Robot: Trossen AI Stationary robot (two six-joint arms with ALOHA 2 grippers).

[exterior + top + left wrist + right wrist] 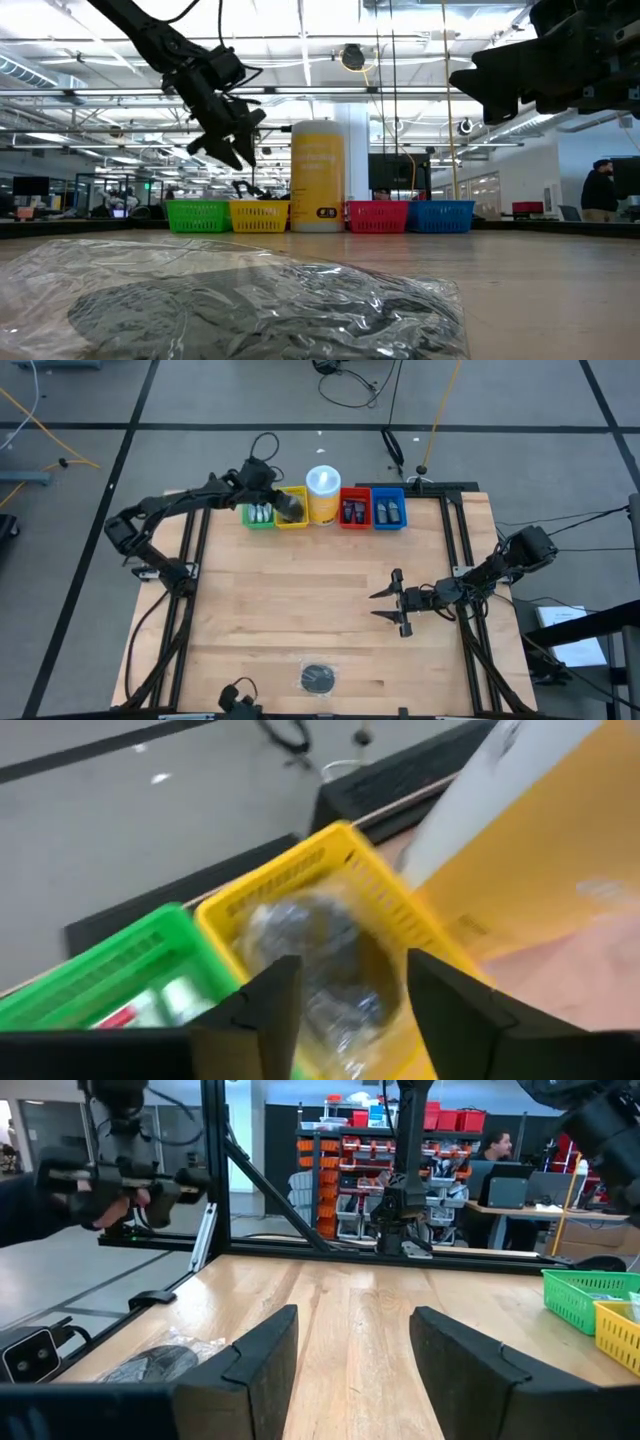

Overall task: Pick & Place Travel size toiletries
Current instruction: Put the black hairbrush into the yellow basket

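My left pincer (345,1005) hangs open over the yellow bin (330,890), the wrapped disc (310,960) dropped directly beneath; right pincer (396,603) waits open.

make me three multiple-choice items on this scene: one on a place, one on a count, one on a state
1. The left gripper hovers over which bin?
A. yellow plastic bin
B. red bin
C. blue bin

2. How many coloured bins stand in the row?
A. two
B. four
C. six

3. The right gripper's fingers are:
A. shut on a tube
B. apart, holding nothing
C. shut on a bin

Answers: 1 A, its wrist view looks down into that bin, where a clear-wrapped dark disc lies. 2 B, green, yellow, red, blue. 3 B, bare wooden table shows between them.
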